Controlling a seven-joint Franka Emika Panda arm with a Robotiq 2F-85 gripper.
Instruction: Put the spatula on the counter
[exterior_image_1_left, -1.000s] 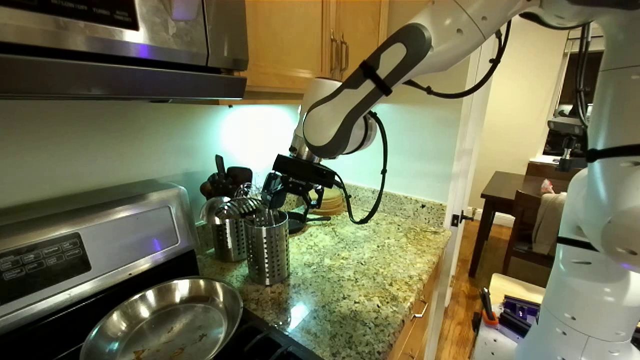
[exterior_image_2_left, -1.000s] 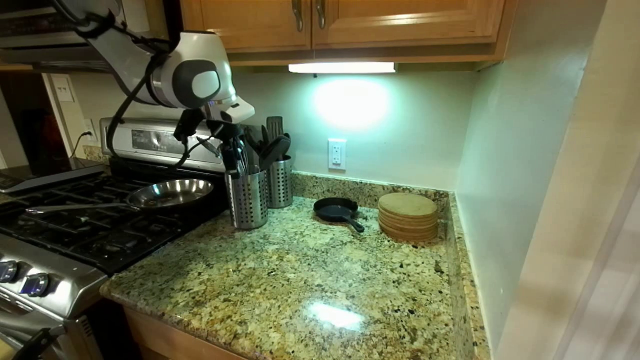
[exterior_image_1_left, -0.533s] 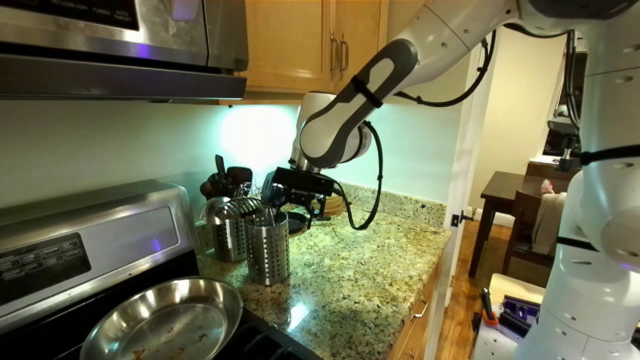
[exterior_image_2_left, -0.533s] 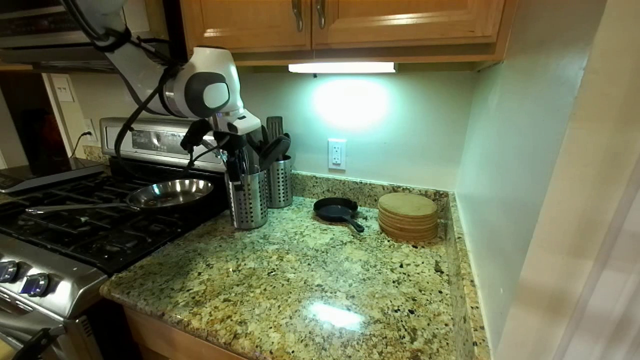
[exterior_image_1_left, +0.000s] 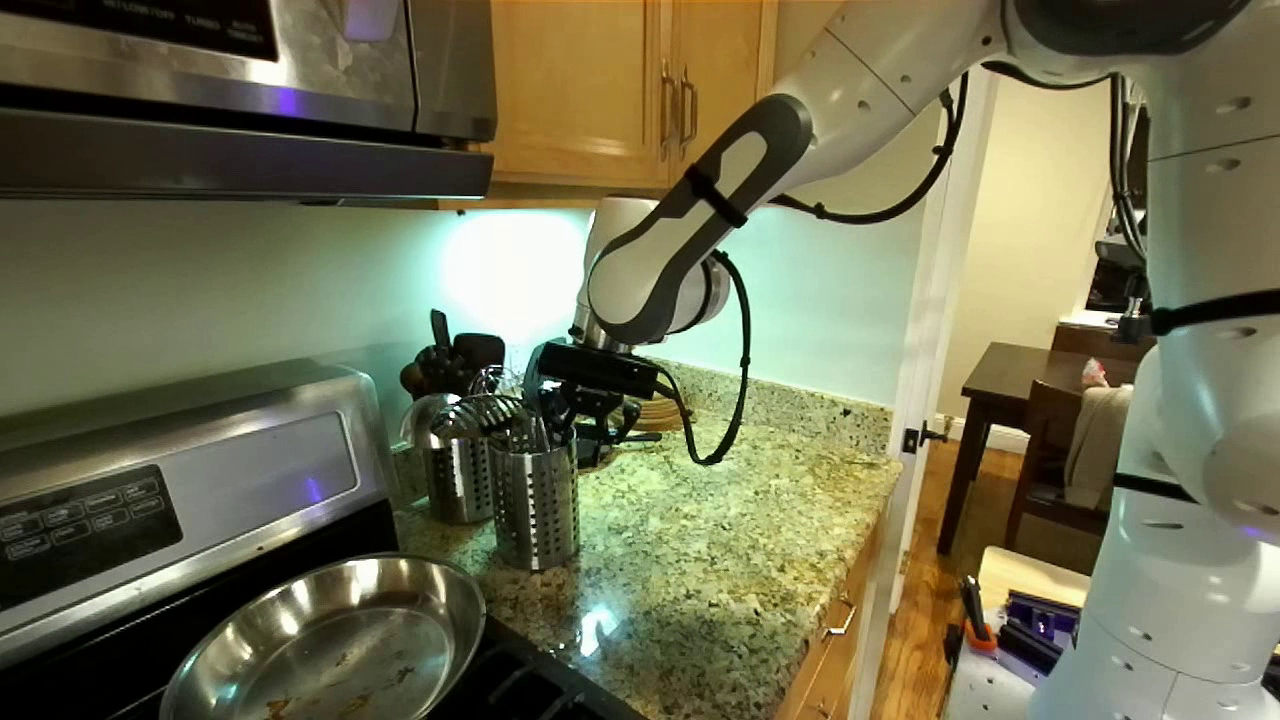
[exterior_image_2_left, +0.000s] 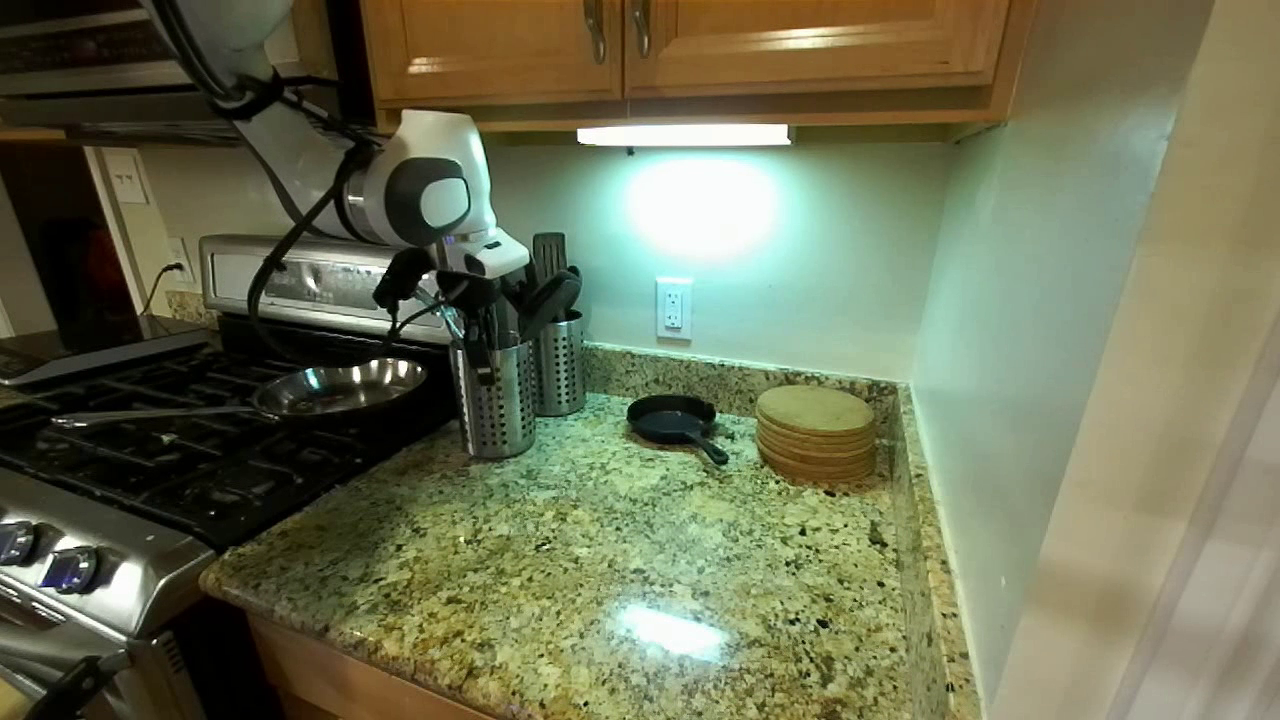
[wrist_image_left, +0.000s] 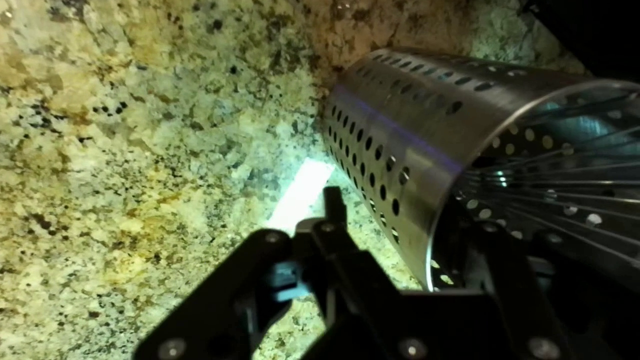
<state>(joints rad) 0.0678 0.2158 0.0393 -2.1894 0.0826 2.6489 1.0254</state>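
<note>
Steel frying pan (exterior_image_2_left: 340, 372), nine o'clock from the pincer (exterior_image_2_left: 490, 362) in an exterior view; jaws partway apart, the rim of a perforated utensil holder (exterior_image_2_left: 500, 415) between them, nothing visibly gripped; black spatula (exterior_image_2_left: 553, 298) tilted at two, which holder unclear; granite counter (exterior_image_2_left: 700, 500) at four.

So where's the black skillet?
In an exterior view, the skillet sits on the counter, left of the disc stack, right of the rear steel holder.

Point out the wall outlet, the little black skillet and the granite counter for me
Wall outlet (exterior_image_2_left: 674, 309), in an exterior view: middle of its cover plate.
Little black skillet (exterior_image_2_left: 669, 422), in an exterior view: its inside floor.
Granite counter (exterior_image_2_left: 560, 560), in an exterior view: its speckled top.
</note>
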